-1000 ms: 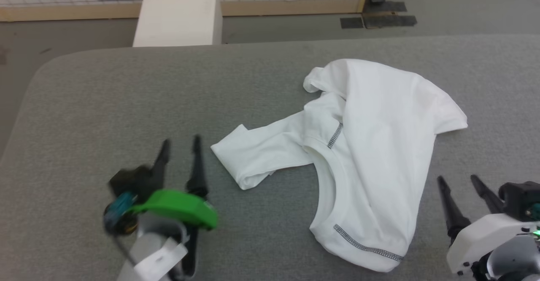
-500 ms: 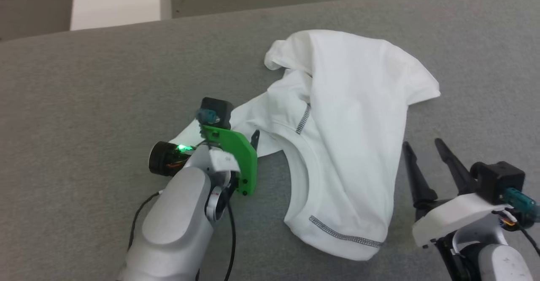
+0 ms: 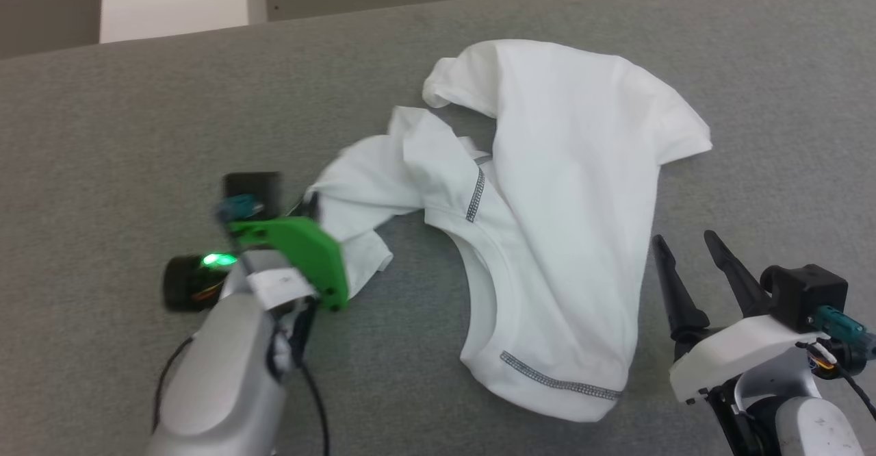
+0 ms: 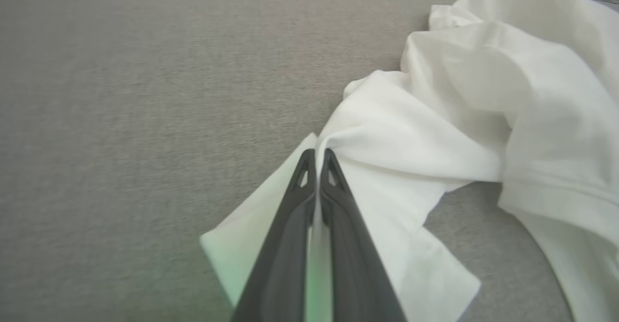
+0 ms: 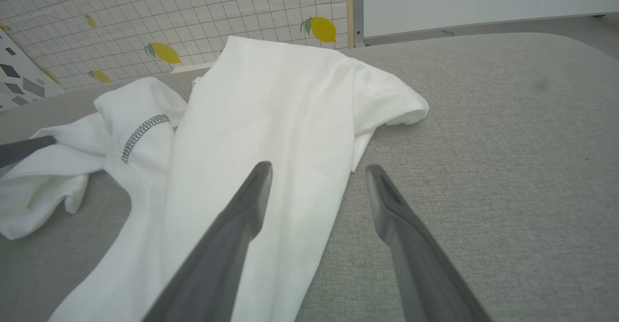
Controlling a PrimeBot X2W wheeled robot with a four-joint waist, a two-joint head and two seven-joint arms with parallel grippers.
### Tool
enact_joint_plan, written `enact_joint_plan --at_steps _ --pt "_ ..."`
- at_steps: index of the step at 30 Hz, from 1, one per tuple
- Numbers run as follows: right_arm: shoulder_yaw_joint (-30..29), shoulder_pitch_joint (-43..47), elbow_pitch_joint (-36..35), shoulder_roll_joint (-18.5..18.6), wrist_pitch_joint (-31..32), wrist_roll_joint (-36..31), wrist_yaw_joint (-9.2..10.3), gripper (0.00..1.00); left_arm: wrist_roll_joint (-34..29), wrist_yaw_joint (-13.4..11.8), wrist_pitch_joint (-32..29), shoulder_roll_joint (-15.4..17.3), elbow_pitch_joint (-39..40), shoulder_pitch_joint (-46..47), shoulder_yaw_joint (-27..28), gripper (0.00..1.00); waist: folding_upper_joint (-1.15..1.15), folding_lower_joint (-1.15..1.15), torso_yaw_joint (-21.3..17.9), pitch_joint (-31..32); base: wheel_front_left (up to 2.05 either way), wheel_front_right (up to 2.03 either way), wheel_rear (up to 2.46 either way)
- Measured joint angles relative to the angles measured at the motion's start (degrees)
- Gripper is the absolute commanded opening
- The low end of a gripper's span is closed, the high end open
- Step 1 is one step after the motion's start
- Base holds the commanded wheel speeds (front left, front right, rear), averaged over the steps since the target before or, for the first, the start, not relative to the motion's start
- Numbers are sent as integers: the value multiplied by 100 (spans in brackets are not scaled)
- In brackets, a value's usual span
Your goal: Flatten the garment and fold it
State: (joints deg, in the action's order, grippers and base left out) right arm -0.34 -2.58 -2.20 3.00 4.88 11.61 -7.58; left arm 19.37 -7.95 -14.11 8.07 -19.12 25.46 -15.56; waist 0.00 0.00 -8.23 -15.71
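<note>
My left gripper [image 4: 317, 153] pinches a sleeve of the garment [image 3: 582, 223] on the grey table [image 3: 137, 134]. Its long side runs from 12 to 6 o'clock, sleeve pointing at 9. My right gripper [image 3: 683, 239] stands wide, empty.

1 garment [image 3: 575, 189], 1 box [image 3: 174, 1], 2 grippers (L gripper [image 4: 316, 153], R gripper [image 3: 683, 238]).

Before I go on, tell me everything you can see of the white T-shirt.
The T-shirt is thin, soft white fabric with dark zigzag stitching on its seams. It lies crumpled, not flattened, on the grey table, its body bunched lengthwise and a curved banded opening facing left. The left tool is shut on a loose end, likely a sleeve, at the robot's left. The right tool stands open beside the opposite edge.
</note>
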Motion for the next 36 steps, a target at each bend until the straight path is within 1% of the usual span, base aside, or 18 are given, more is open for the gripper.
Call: enact_joint_plan --at_steps 4,10,13,15,17,18,21,23,26,28,32,36 --pt "-100 15 -48 -2 112 -47 0 100 144 -343 378 236 556 -608 539 0 0 0 246 135 0 0 0" --pt "-307 177 -156 -3 419 -56 0 100 447 -756 532 495 1230 -1628 1252 0 0 0 658 349 0 0 0" --pt "-501 264 -143 -9 746 -43 0 100 544 -946 622 560 1407 -2064 1599 0 0 0 859 444 0 0 0" --pt "-641 314 -100 -7 1011 -16 0 100 560 -1024 701 570 1468 -2242 1714 0 0 0 963 487 0 0 0" --pt "-721 393 -67 -5 1310 -2 0 100 657 -1014 797 555 1529 -2359 1749 96 0 0 1050 526 0 0 0" --pt "-747 439 -64 -7 1455 -1 0 100 746 -953 911 514 1588 -2395 1767 100 0 0 1087 545 0 0 0" --pt "-798 565 -92 -9 1826 25 0 100 818 -667 1550 393 1780 -2408 1766 100 0 0 1148 594 0 0 0" --pt "-810 651 -137 -10 2001 51 0 100 858 -470 2136 248 1876 -2407 1786 100 0 0 1164 614 0 0 0" --pt "-816 697 -134 -7 2172 58 0 100 817 -243 2640 188 1792 -2405 1712 100 0 0 1183 607 0 0 0" --pt "-778 699 -86 -7 2282 60 0 100 744 -140 2775 123 1749 -2395 1659 100 0 0 1213 595 0 0 0" --pt "-577 662 114 -8 2540 98 0 100 617 -9 2858 -51 1669 -2334 1585 100 0 0 1272 520 0 0 0" --pt "-421 459 394 -2 3045 49 0 100 438 119 2866 -186 1622 -2195 1540 100 0 0 1335 431 0 0 0"
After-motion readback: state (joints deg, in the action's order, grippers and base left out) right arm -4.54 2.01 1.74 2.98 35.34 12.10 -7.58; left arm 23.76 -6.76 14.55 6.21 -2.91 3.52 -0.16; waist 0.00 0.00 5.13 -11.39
